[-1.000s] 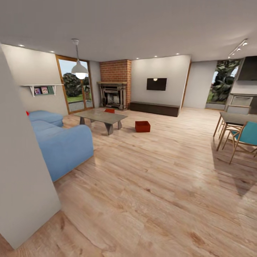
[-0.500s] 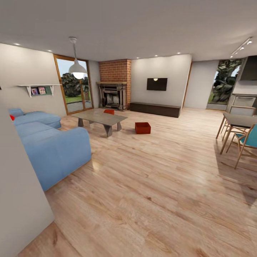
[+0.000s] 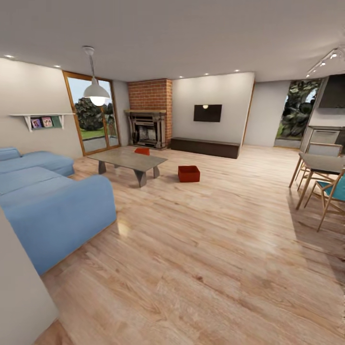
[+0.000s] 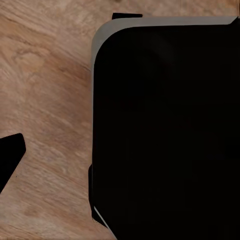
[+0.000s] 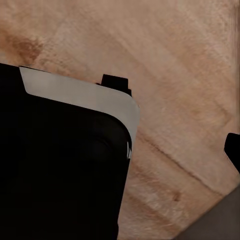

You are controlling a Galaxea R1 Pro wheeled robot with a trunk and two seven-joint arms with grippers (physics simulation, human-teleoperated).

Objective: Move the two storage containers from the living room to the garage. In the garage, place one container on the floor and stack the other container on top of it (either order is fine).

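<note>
I am in the living room on light wood planks. One orange-red storage container [image 3: 189, 173] sits on the wood floor to the right of the coffee table, far ahead. The other storage container [image 3: 142, 151] rests on the floor behind the coffee table [image 3: 125, 160]. Both are well out of reach. In the left wrist view a dark fingertip [image 4: 10, 154] shows over the planks beside my black base [image 4: 165, 130]. The right wrist view has a dark fingertip [image 5: 233, 148] at its edge, next to that black base [image 5: 60, 170]. The garage is out of view.
A blue sofa [image 3: 52, 206] fills the left side, with a grey wall corner [image 3: 19, 287] closest to me. A dining table and chairs [image 3: 320, 167] stand at the right. The brick fireplace [image 3: 149, 122] and wall TV [image 3: 207, 113] are at the back. Wide wood floor [image 3: 201, 249] lies ahead.
The whole view has shifted as I roll forward. The near wall corner has slid off to the left and more sofa shows. Both containers stay where they were.
</note>
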